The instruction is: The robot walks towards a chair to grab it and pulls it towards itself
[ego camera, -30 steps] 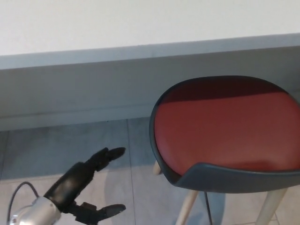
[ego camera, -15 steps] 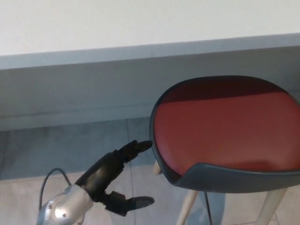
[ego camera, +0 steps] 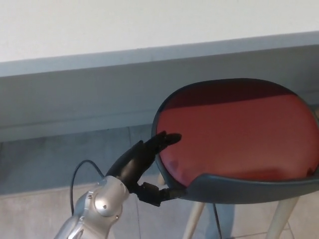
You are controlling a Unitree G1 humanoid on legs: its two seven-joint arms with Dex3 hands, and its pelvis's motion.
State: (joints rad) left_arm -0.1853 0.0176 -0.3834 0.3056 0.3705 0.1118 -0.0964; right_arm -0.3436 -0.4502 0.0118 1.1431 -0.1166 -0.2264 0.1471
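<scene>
At chair [ego camera: 239,134] rim, left robot hand [ego camera: 147,167].

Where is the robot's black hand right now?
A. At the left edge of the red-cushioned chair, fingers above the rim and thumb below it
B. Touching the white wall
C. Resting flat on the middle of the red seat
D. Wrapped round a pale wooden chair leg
A: the left hand straddles the grey rim of the red-cushioned chair, its fingers over the cushion edge and its thumb under the rim.

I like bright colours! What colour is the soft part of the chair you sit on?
The seat is red, with a dark grey rim, in the head view.
</scene>
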